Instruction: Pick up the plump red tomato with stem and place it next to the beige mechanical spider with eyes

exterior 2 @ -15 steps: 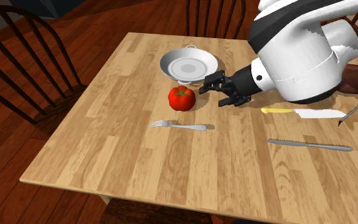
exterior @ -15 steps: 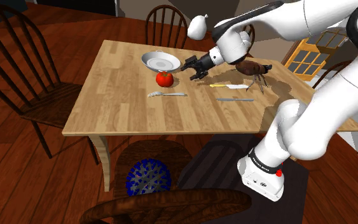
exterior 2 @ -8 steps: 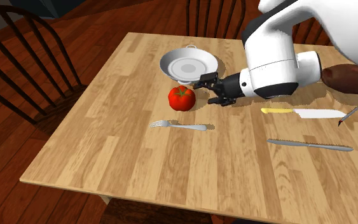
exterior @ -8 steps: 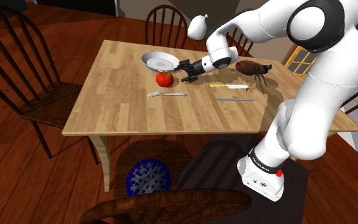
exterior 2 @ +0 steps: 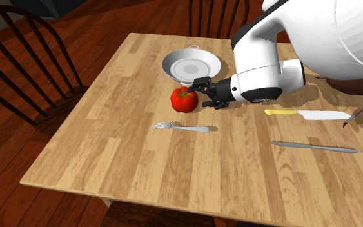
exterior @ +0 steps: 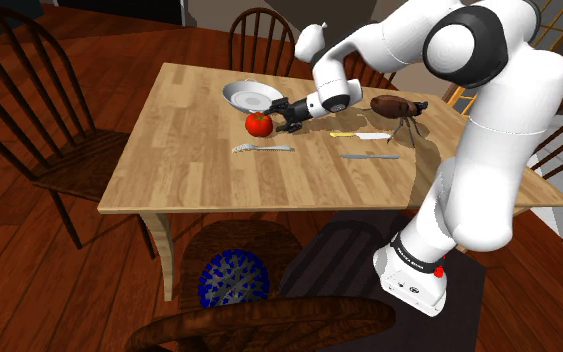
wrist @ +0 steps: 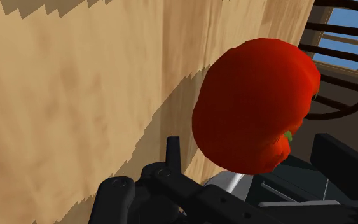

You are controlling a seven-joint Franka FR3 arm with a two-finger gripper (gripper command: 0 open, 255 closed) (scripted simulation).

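Nothing readable here
Just some faint pale marks on the dark band (exterior: 410, 257) round the foot of the arm (exterior: 489, 150), way too small to make out; no label, brand or number legible anywhere else.

Your arm (exterior: 491, 150) is glossy white, built from fat rounded tubes, with dark bands at its joints (exterior: 466, 38). Its foot (exterior: 416, 272) wears a black ring with small white lettering, and you'll see a red dot (exterior: 438, 271) beside it. It stands on a black box (exterior: 329, 255). The gripper (exterior 2: 201, 91) is all black and blocky, with round screw heads (wrist: 117, 185) on its body.
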